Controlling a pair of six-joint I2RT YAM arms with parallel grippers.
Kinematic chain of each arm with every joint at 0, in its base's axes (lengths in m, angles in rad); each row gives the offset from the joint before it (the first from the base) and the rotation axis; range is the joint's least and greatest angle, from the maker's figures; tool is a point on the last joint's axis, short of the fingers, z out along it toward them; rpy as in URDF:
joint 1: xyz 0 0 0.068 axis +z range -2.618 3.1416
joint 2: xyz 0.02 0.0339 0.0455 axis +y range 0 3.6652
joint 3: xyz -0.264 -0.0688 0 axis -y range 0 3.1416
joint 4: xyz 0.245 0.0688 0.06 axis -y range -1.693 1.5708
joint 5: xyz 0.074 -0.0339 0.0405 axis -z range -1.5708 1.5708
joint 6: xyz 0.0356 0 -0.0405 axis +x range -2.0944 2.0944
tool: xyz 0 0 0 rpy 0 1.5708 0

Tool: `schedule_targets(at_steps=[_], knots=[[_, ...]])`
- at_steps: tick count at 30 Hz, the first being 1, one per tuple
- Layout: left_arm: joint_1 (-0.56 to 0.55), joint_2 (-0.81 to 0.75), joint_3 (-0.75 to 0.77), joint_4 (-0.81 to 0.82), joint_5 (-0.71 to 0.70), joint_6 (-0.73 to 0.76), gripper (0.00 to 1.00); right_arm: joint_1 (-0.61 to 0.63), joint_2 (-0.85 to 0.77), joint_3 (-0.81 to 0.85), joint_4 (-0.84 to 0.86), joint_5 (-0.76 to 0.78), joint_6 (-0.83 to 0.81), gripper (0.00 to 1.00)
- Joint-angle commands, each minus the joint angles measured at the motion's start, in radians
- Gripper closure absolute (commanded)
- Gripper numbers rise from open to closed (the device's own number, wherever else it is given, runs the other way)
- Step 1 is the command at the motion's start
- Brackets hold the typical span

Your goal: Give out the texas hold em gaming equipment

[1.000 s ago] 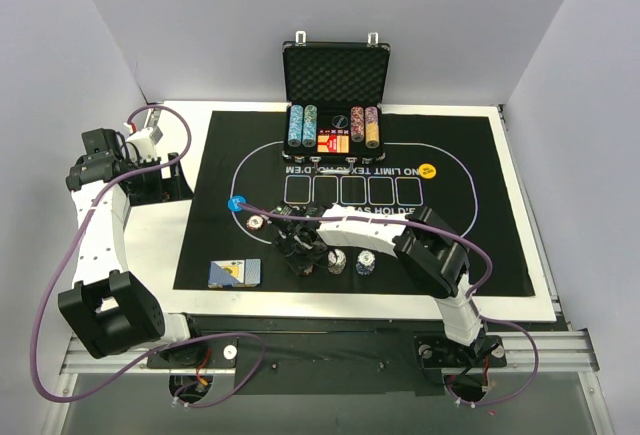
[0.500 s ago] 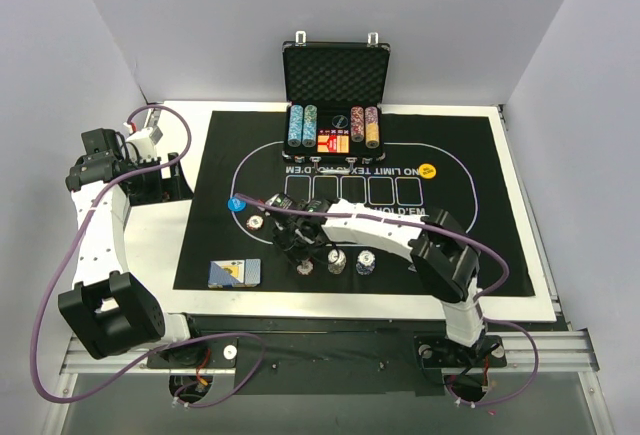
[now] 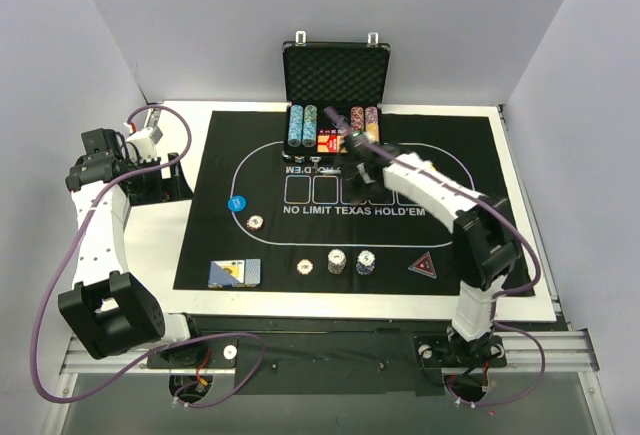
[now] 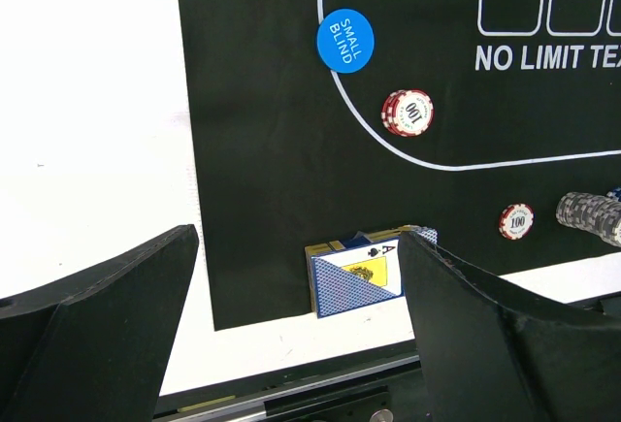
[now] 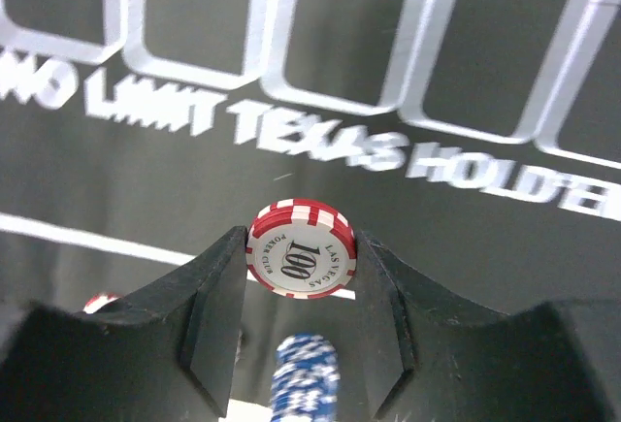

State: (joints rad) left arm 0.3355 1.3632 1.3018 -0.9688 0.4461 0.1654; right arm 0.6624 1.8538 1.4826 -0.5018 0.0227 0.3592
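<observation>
The right gripper (image 5: 301, 240) pinches a red-and-white chip (image 5: 301, 262) by its edges. The chip reads "100" and "POKER CLUB LAS VEGAS". It hangs above the black mat (image 3: 220, 245), lettered "NO LIMIT TEXAS HOLD'EM", just in front of the open case (image 3: 335, 75). On the mat lie a blue disc (image 4: 345, 41) marked "SMALL BLIND", two loose 100 chips (image 4: 407, 113), two chip stacks (image 3: 336, 261), a black-red triangular marker (image 3: 423, 266) and the deck of cards (image 4: 354, 281), an ace showing. The left gripper (image 4: 299, 240) gapes wide at the mat's left edge, holding nothing.
</observation>
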Motion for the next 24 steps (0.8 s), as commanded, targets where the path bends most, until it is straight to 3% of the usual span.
schedule_targets(at_steps=[1,5,11,24], knots=[[0.008,-0.026,0.031,0.013,0.019,0.013,0.04,-0.234,-0.080,-0.048,-0.046,0.060,0.139,0.63],[0.008,-0.021,0.031,0.012,0.023,0.013,0.04,-0.389,-0.053,-0.030,-0.047,0.063,0.175,0.62],[0.008,-0.010,0.039,0.013,0.020,0.016,0.04,-0.517,0.065,0.064,-0.078,0.105,0.193,0.62],[0.008,0.011,0.059,0.015,0.025,0.003,0.04,-0.537,0.297,0.245,-0.087,0.092,0.211,0.61]])
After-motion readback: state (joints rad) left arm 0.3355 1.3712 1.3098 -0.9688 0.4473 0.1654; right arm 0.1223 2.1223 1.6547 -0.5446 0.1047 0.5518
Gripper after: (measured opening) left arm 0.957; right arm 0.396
